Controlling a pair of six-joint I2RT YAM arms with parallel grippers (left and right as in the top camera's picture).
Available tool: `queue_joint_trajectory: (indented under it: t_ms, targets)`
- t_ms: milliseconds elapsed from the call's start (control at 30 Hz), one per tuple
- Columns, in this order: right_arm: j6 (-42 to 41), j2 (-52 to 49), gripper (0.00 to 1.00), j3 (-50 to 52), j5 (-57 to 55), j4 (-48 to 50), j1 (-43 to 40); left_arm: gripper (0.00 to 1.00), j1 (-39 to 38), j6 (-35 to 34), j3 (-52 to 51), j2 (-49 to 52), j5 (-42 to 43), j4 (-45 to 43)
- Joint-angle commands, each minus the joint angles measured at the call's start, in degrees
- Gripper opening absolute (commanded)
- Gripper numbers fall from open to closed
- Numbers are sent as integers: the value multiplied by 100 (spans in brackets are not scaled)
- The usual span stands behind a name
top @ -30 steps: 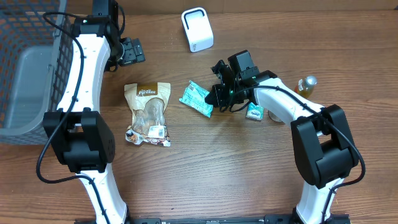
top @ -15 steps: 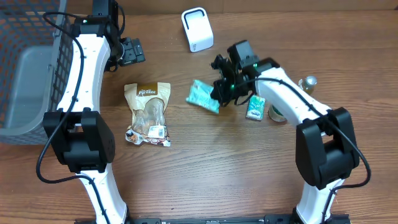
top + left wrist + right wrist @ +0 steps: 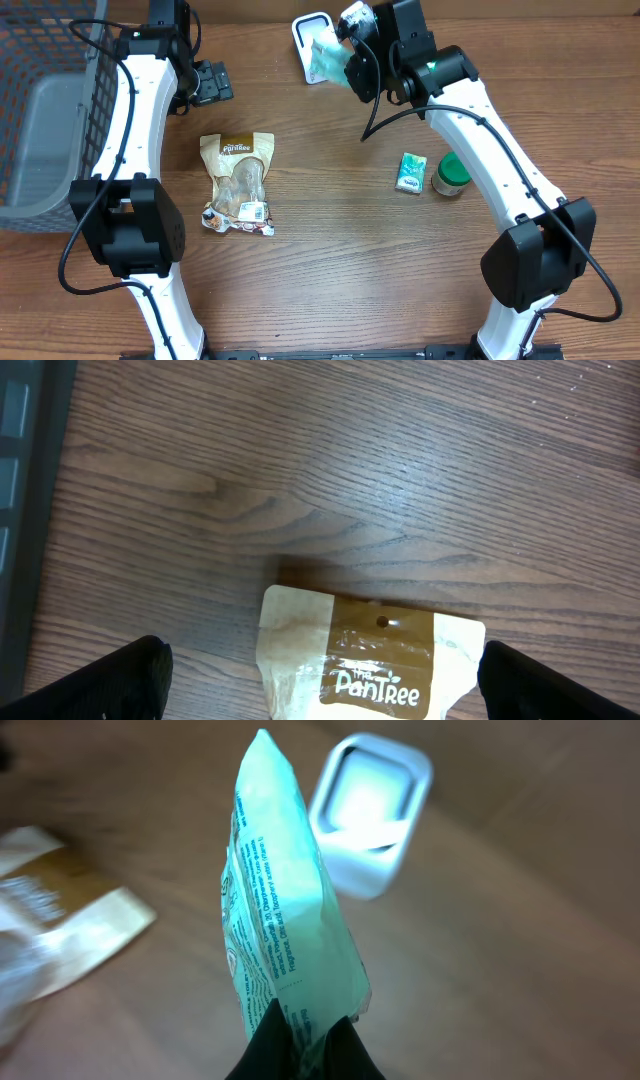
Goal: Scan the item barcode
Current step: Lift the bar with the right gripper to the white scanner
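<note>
A thin teal packet [image 3: 325, 58] hangs in the air at the back of the table, with my right gripper [image 3: 352, 62] shut on its lower edge. It partly covers the white scanner [image 3: 305, 38] in the overhead view. In the right wrist view the packet [image 3: 285, 910] stands edge-on, and the scanner's lit window [image 3: 368, 815] lies just beyond and to its right; the black fingers [image 3: 312, 1040] pinch it from below. My left gripper [image 3: 205, 82] hovers open at the back left, above the top edge of a brown pouch [image 3: 370, 660] that lies flat on the table.
The brown "PanTree" pouch [image 3: 238, 180] lies left of centre. A small teal box [image 3: 410, 172] and a green-lidded jar [image 3: 452, 175] stand at the right. A wire basket [image 3: 50, 100] with a grey bin fills the far left.
My right gripper has carried the teal packet from the middle of the table up and back to the scanner. The left arm has not moved.
</note>
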State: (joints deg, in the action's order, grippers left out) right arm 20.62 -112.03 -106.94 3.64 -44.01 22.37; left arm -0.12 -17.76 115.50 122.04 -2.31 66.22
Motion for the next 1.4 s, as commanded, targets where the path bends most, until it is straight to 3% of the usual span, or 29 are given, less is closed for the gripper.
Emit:
queue_joint_trajectory:
  t_ms: [0, 367, 667, 1033, 1367]
  targets:
    - [785, 140, 4, -144, -992, 345, 94, 100, -24, 107, 74, -26, -70, -4]
    - [2697, -448, 4, -140, -2389, 1742, 278, 100, -24, 107, 74, -26, -70, -4]
    - [3703, -1196, 6, -140, -3270, 3263, 570, 99, -24, 107, 74, -26, -70, -4]
    - [4708, -2059, 6, -140, -4127, 4430, 800, 99, -24, 107, 74, -26, -70, -4]
    - [4717, -2465, 5, -140, -4207, 4907, 820, 99, -24, 107, 74, -26, -70, -4]
